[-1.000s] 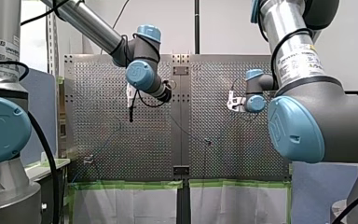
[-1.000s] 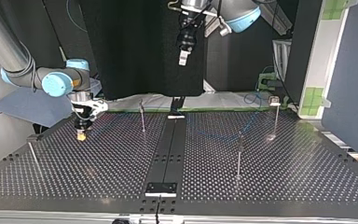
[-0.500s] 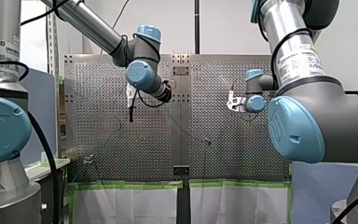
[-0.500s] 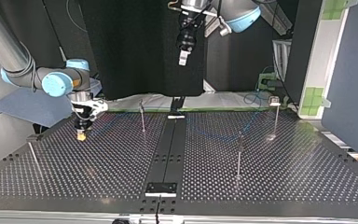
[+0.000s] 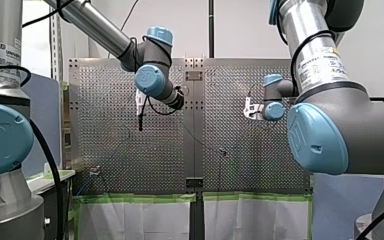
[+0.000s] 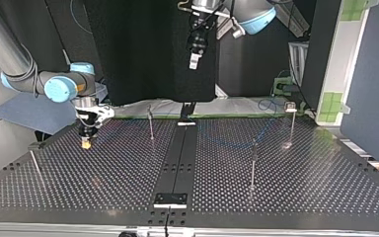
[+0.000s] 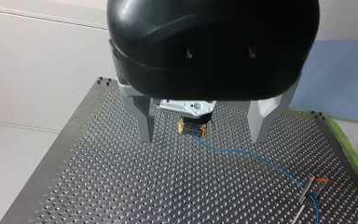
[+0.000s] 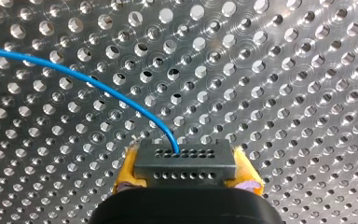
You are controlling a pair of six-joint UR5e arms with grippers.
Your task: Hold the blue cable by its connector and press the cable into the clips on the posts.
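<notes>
My right gripper (image 6: pixel 86 144), at the top view's 10 o'clock, squeezes the connector (image 8: pixel 185 163). My left gripper (image 7: pixel 203 139) is spread wide, empty. Clipping the cable (image 8: pixel 74 77) looks undone.

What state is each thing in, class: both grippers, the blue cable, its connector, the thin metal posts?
My yellow-padded right gripper: shut on the connector.
Dark grey perforated connector: clamped, cable end plugged in.
My black left gripper: open, empty, raised.
Thin blue cable: slack, curving.
Thin metal posts: upright.
</notes>
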